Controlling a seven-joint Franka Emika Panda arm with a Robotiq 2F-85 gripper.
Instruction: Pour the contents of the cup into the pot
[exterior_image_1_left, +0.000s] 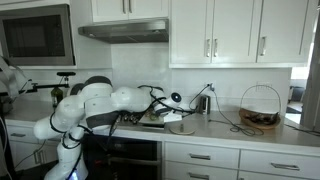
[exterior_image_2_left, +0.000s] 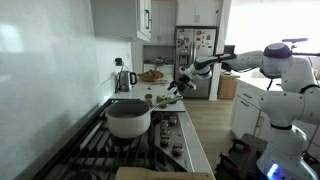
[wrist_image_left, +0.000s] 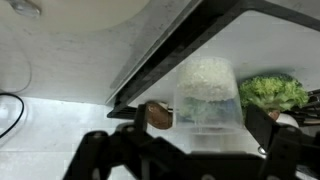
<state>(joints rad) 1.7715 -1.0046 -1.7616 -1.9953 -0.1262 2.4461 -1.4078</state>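
Okay, in an exterior view my claw (exterior_image_1_left: 178, 100) hangs over the worktop (exterior_image_1_left: 235, 126) at the end of my long white arm. It is too small there to show the cup, and my arm hides the place where the pot should be. A woven basket (exterior_image_1_left: 260, 108) stands well apart, further along. Cupboards hang above, so I think I should not lift very high.

In an exterior view my claw (exterior_image_2_left: 181, 84) is up in the air. The pot (exterior_image_2_left: 128, 119) sits on the stove (exterior_image_2_left: 165, 140), well apart from my claw, and its top is open. The way between looks free. The wall is on one side and the worktop's edge is on the other.

In the wrist view the cup (wrist_image_left: 208, 92) is right between my fingers (wrist_image_left: 285, 150). It is see-through and has white bits inside. My claw is not pinching it but is only spread around it. A green leafy thing (wrist_image_left: 272, 92) is just beside the cup, and a brown thing (wrist_image_left: 158, 115) is on the other side.

I think the cup is light, thin and a bit bendy. A hard squeeze could crush it, and a soft one could let it slip. The middle of its wall looks like the best place to hold. The white bits may spill fast when it tips.
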